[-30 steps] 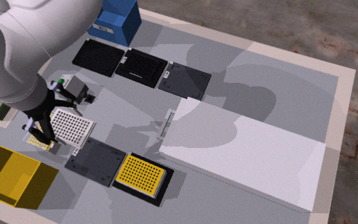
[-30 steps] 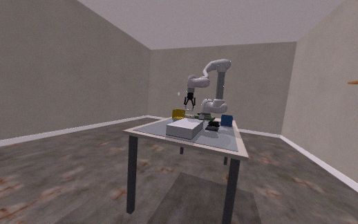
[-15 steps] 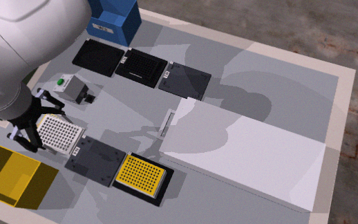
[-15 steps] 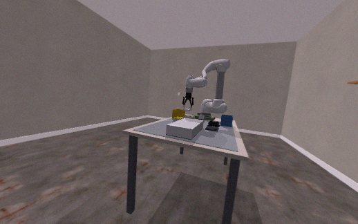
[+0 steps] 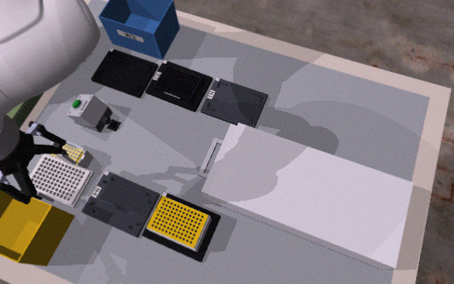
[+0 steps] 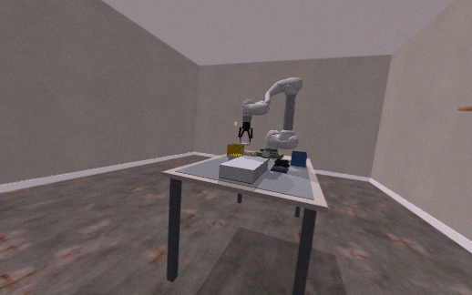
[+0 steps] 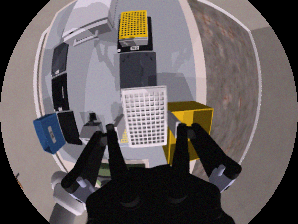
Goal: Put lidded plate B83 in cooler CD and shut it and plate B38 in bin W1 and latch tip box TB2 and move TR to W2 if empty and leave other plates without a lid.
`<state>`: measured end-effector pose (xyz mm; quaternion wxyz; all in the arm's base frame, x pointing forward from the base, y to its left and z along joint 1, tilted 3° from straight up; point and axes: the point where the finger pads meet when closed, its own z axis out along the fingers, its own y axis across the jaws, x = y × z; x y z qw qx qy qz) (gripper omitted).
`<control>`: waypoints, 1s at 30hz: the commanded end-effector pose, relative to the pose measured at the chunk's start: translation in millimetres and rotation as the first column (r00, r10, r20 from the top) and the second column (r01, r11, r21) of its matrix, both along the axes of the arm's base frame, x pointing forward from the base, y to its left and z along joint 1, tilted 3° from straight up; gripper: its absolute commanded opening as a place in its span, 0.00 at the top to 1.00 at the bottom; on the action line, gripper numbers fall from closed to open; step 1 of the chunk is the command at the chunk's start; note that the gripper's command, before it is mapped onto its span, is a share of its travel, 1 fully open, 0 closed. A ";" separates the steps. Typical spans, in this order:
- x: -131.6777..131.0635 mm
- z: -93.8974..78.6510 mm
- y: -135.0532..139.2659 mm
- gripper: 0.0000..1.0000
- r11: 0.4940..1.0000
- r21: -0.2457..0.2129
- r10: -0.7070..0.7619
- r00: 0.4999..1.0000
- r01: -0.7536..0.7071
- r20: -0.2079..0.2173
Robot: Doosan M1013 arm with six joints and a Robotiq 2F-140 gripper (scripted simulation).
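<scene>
- At the far left of the top view, the black two-fingered pincer [image 5: 17, 168] is hanging over the worktop's [image 5: 431, 145] left edge, its fingers clamped on the long sides of the white, many-welled assay plate [image 5: 59, 179].
- The white plate is being carried flat and clear of the mat, just beside the open yellow square waste bin [image 5: 31, 228], with one corner near the bin's rim.
- Partly under the plate's far edge, a small clear box with a yellow tip insert [image 5: 74, 152] is sitting on the mat.
- Behind that, the small grey key block with a green round button [image 5: 85, 110] is standing on the mat.
- Further back, the open blue square bin [image 5: 140, 26] is standing at the worktop's rear edge, with a row of three dark nests running rightward from it: a flat black one [image 5: 124, 72], a black one holding a dark gridded rack [image 5: 180, 85], and a bare dark grey one [image 5: 234, 102].
- In the near row, a bare dark grey nest [image 5: 120, 203] is lying just right of the carried plate, and beside it a yellow gridded rack in a black nest [image 5: 179, 223].
- To the right, the long white flat-topped cooler box [image 5: 315, 193] is lying across the mat, its pale handle [image 5: 211, 157] facing the nests.
- From the wrist view, the white plate [image 7: 144, 117] is showing between the two dark fingers, with the yellow bin [image 7: 189, 123] just to its right.
</scene>
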<state>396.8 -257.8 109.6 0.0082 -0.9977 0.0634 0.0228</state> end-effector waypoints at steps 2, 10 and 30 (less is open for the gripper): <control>-6.4 0.2 -7.3 1.00 1.000 0.000 0.000 1.000 0.000 0.000; -20.7 0.5 -23.1 1.00 1.000 0.000 0.000 1.000 0.000 0.000; -52.8 1.3 -58.7 1.00 1.000 0.000 0.000 1.000 0.000 0.000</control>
